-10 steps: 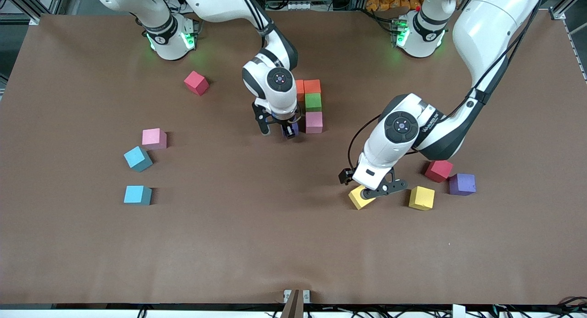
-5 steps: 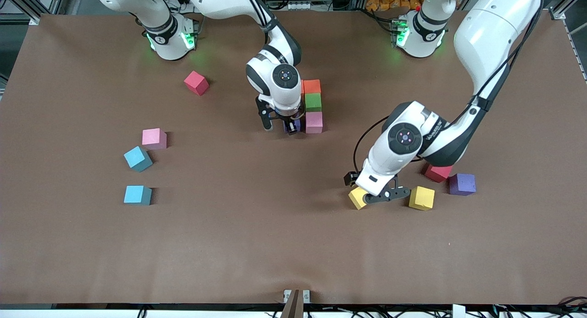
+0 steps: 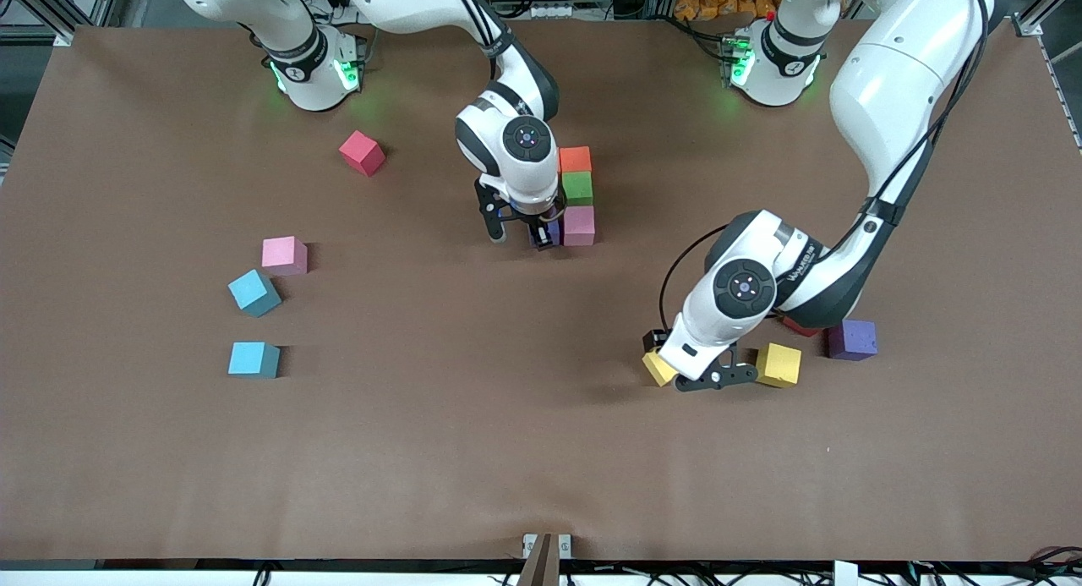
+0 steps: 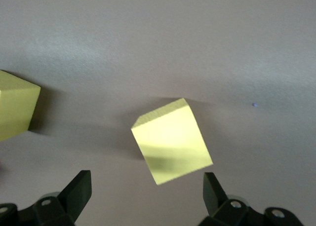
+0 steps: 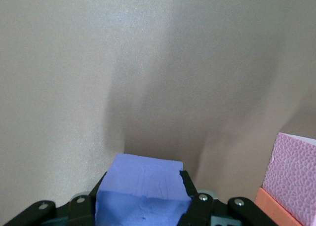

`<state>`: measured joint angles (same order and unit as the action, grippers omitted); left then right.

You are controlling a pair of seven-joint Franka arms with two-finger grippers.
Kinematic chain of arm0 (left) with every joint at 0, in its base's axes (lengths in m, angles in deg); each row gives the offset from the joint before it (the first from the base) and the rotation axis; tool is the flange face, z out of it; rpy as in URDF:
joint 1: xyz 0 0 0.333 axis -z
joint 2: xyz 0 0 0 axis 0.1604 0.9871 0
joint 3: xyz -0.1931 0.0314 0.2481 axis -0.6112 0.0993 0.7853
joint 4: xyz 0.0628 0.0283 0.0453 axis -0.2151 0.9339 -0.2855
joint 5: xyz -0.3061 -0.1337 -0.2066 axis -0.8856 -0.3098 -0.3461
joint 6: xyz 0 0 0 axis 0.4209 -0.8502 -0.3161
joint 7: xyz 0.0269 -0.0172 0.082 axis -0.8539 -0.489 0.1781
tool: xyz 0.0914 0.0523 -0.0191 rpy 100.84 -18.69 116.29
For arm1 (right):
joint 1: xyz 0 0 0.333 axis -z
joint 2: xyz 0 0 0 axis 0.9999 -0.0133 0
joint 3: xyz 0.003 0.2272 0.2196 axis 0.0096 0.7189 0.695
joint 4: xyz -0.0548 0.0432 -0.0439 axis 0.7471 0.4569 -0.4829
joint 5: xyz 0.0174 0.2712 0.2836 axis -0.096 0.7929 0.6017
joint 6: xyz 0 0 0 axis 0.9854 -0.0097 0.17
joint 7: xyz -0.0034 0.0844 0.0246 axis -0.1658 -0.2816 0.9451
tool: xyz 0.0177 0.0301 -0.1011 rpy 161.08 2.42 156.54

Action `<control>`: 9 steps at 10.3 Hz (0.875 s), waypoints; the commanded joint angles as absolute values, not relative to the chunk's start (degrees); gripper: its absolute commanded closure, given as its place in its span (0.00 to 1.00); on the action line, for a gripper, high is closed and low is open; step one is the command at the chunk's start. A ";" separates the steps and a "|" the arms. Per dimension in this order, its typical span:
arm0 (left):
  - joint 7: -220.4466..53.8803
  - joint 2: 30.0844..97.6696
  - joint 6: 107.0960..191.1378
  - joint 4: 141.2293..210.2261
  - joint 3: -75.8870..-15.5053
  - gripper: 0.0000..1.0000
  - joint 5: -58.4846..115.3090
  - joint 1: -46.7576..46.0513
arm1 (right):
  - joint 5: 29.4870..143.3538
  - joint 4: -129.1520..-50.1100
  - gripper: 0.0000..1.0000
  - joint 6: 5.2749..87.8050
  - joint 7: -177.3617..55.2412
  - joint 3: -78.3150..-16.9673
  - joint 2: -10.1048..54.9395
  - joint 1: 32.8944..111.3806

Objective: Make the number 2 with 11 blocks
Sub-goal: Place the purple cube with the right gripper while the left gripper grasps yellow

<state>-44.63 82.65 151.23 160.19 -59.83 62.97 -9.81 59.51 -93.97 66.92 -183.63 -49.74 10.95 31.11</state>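
Observation:
My right gripper [image 3: 543,233] is shut on a purple block [image 3: 551,230], held low right beside a pink block [image 3: 579,225]. That pink block ends a short column with a green block [image 3: 577,187] and an orange block [image 3: 576,158]. In the right wrist view the purple block [image 5: 143,191] fills the jaws, with the pink block [image 5: 294,167] and an orange one [image 5: 274,206] beside it. My left gripper [image 3: 686,375] is open, just over a tilted yellow block [image 3: 656,368]. In the left wrist view this block [image 4: 172,141] lies just ahead of the open fingers [image 4: 79,191].
A second yellow block [image 3: 778,364], a purple block [image 3: 851,339] and a mostly hidden red block [image 3: 796,325] lie near my left gripper. Toward the right arm's end lie a red block [image 3: 362,152], a pink block [image 3: 284,255] and two light blue blocks [image 3: 254,293] [image 3: 253,358].
My left gripper has come down and toward the front camera over the yellow block. My right gripper has carried the purple block closer to the pink block.

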 commanded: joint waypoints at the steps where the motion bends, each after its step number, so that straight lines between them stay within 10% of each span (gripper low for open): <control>1: -46.14 84.04 150.16 157.93 -59.19 0.00 62.10 -8.88 | 60.21 -93.09 1.00 66.71 -184.39 -49.84 10.02 30.79; 9: -37.18 85.80 154.30 157.58 -58.57 0.00 61.93 -7.73 | 60.21 -91.51 1.00 67.32 -184.48 -49.84 8.44 30.96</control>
